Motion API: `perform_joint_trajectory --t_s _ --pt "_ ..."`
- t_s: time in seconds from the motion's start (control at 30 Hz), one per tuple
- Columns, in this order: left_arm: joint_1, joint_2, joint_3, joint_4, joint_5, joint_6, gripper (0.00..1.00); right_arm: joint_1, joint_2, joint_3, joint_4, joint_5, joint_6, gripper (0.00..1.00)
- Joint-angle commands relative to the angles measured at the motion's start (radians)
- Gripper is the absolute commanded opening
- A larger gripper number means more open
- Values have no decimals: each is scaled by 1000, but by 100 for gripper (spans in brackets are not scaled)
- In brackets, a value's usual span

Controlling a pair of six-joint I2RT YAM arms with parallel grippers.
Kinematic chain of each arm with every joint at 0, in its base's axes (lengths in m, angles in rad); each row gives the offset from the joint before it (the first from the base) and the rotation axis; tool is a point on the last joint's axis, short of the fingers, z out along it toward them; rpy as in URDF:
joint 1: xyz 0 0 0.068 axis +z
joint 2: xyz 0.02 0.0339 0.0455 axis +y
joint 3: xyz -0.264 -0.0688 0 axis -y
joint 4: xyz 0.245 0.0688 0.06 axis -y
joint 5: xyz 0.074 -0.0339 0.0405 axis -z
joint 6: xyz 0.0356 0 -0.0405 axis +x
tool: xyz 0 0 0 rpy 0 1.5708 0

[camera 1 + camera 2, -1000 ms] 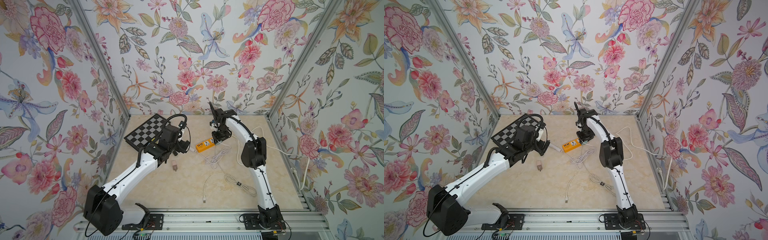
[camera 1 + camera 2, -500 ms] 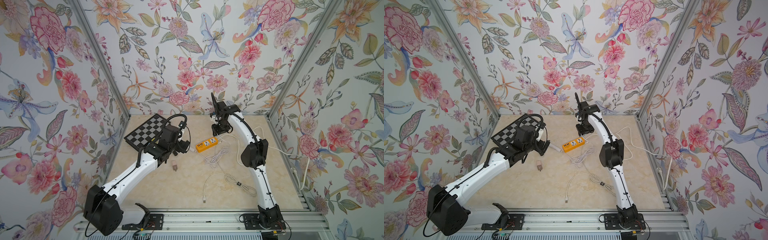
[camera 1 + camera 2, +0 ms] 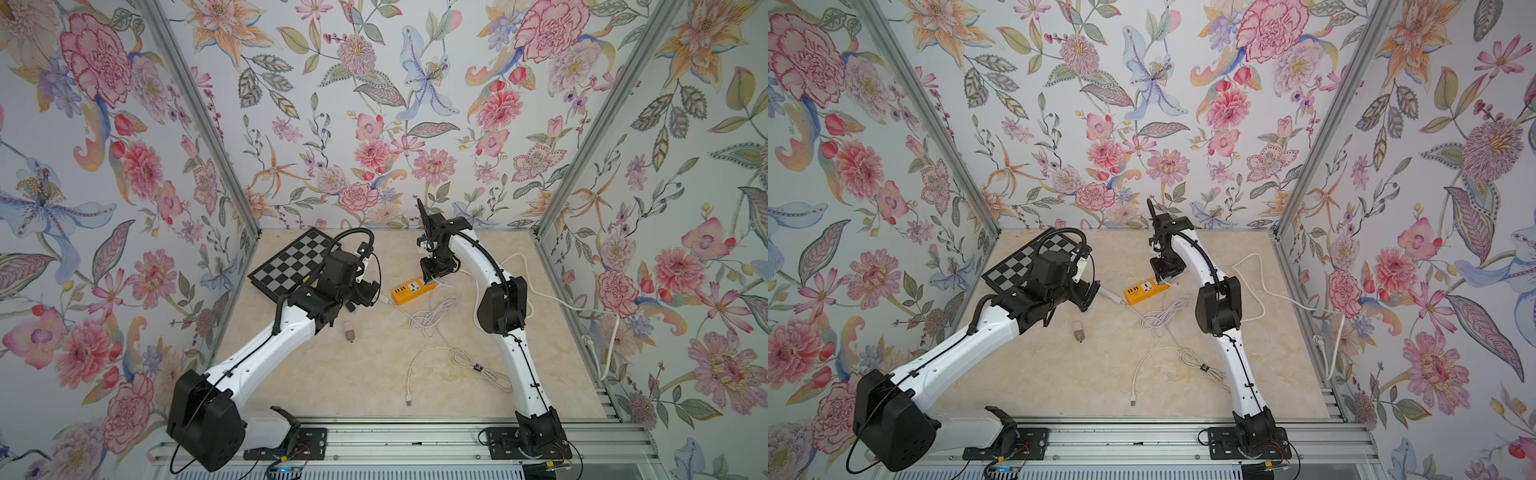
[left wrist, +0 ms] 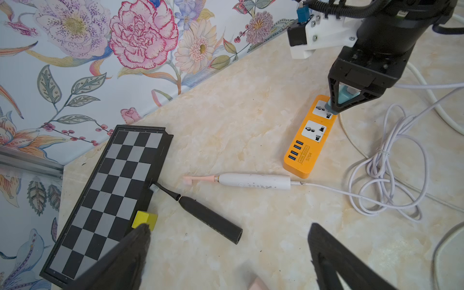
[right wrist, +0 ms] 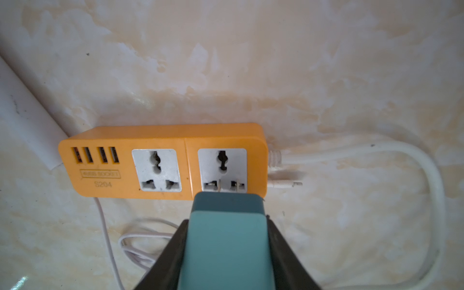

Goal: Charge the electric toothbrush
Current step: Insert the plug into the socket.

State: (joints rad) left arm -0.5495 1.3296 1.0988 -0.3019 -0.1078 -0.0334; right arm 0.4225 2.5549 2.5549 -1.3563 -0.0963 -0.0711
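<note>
A white electric toothbrush (image 4: 253, 181) with a pink head lies on the table, a white cable (image 4: 334, 192) plugged into its base. Just past its base sits the orange power strip (image 4: 310, 140) (image 3: 409, 289). My right gripper (image 5: 227, 226) (image 3: 432, 276) is shut on a teal charger plug (image 5: 227, 241), whose prongs touch the end socket (image 5: 222, 170) of the strip. My left gripper (image 4: 227, 251) (image 3: 365, 291) hangs open and empty above the table near both toothbrushes. In a top view only the white handle (image 3: 1111, 294) shows beside the left gripper.
A black toothbrush (image 4: 208, 218) lies next to a chessboard (image 4: 105, 195) with a yellow cube (image 4: 144, 219) at its edge. Coiled white cables (image 3: 432, 316), a loose USB cable (image 3: 453, 361) and a small beige block (image 3: 349, 331) lie on the table. Walls close in on three sides.
The right gripper rose towards the back wall with the plug, then came back down onto the strip's end socket. The left arm has not moved.
</note>
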Motion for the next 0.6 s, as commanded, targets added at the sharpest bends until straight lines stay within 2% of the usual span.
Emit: perform_joint_trajectory --t_s 0.0,0.43,0.57 --pt "8 -10 -10 -5 17 -3 99 12 13 -32 -19 1 -5 10" --pt "9 -10 -10 -5 17 -5 99 23 -27 -98 -33 27 -25 8" --pt "9 -10 -11 -5 13 -5 99 36 -58 -175 -55 28 -44 8"
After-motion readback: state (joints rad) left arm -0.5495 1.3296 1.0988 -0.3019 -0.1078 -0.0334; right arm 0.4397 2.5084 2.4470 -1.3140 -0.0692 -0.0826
